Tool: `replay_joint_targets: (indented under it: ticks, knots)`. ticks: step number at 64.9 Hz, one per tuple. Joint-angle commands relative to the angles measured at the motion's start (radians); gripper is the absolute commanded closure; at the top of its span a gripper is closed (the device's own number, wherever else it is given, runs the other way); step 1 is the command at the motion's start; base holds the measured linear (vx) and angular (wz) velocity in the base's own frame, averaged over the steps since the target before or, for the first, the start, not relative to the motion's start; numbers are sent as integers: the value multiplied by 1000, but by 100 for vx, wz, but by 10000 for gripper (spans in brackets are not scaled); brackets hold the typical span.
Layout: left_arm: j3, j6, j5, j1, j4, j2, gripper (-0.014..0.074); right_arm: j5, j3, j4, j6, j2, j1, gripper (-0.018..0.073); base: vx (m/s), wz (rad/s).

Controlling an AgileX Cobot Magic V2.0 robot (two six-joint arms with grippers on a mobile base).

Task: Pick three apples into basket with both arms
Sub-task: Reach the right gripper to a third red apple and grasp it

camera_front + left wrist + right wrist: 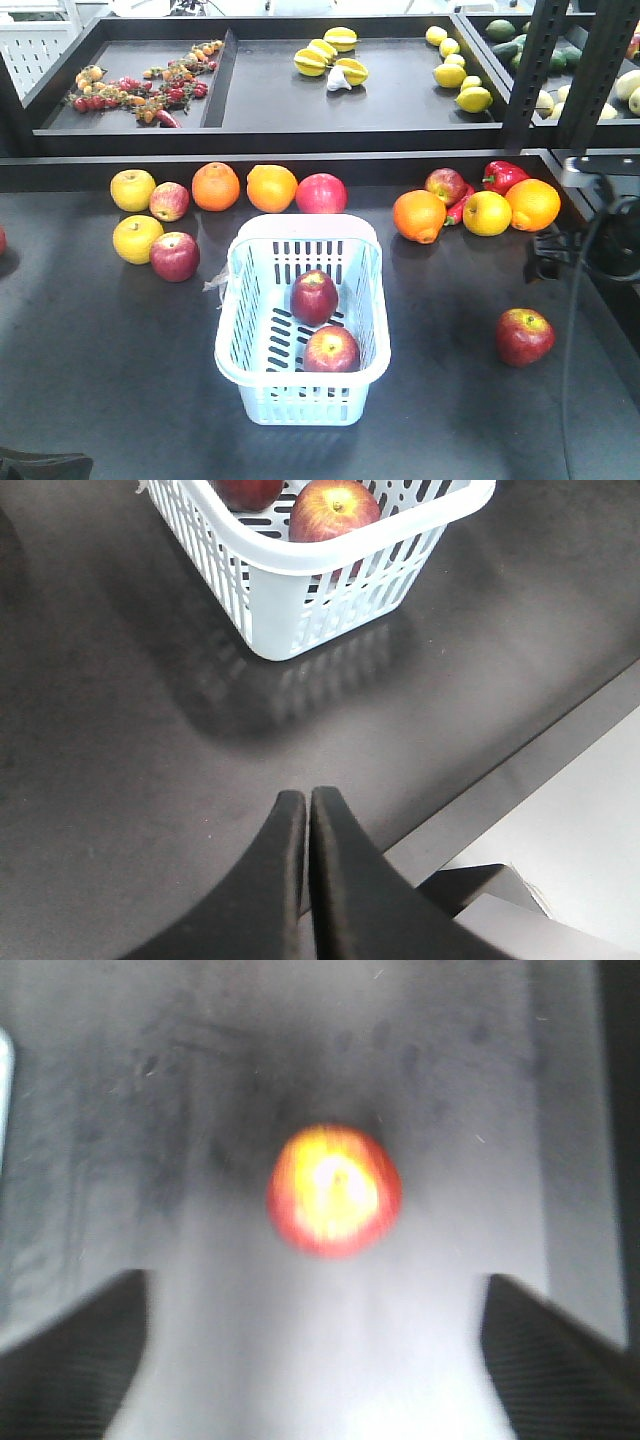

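The pale blue-white basket [300, 402] stands mid-table with two red apples in it, one behind [314, 296] and one in front [331, 350]. A third red apple [525, 336] lies alone on the dark table to the right. In the right wrist view this apple [335, 1190] is blurred, ahead of and between the wide-apart fingers of my open right gripper [312, 1278], which is not touching it. My left gripper [307, 798] is shut on nothing, near the table's front edge, with the basket's corner [330, 562] and an apple [335, 508] ahead of it.
Behind the basket is a row of yellow apples [133, 190], oranges [216, 186] and more red apples [321, 194]. At the right are oranges [419, 216] and a red pepper [503, 176]. Raised black trays [240, 120] at the back hold more fruit. My right arm [600, 235] hangs at the right edge.
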Motion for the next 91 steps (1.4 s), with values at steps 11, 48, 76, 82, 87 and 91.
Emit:
replay_joint_targets:
  ticks: [11, 48, 76, 82, 87, 91]
  knots:
    - [-24, -7, -48, -1, -33, -5, 603, 18, -189, 1, 23, 174, -7, -138, 0, 0]
    - [-24, -7, -53, -1, -33, -5, 603, 41, -273, 1, 42, 446, -7, -109, 0, 0]
    - [-24, -7, -55, -1, -33, -5, 603, 63, -272, 16, 25, 410, -7, 272, 0, 0]
    - [-24, -7, -55, -1, -33, -5, 603, 76, -272, 47, -11, 362, -7, 403, 0, 0]
    - [-24, -7, -55, -1, -33, -5, 603, 102, -272, 81, -48, 308, -7, 489, 0, 0]
    - [-24, -7, -55, -1, -33, -5, 603, 139, -271, 115, -89, 257, -7, 545, 0, 0]
